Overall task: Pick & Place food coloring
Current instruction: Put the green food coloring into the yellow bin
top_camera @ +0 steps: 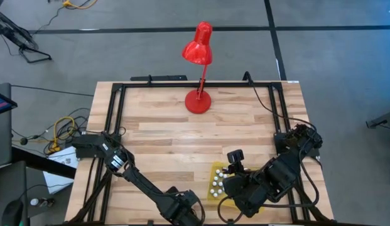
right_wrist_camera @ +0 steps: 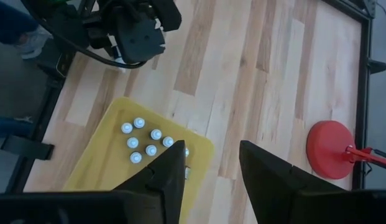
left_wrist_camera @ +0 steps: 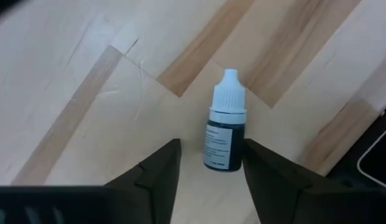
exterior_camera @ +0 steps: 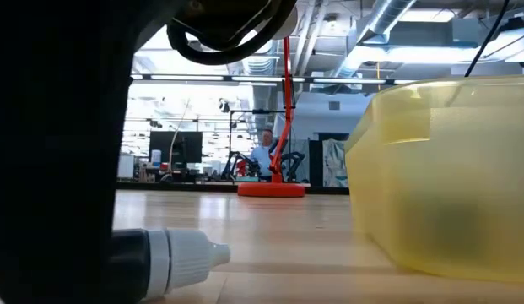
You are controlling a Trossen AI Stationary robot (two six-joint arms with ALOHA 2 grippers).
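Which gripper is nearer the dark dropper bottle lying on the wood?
Left. The left gripper has its open jaws either side of the bottle, not yet touching. The right gripper hangs above the yellow tray, apart from that bottle.

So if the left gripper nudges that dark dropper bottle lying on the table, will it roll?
Probably: the dropper bottle lies on its side and looks round. It is small, so likely light. The left gripper straddles it, jaws apart.
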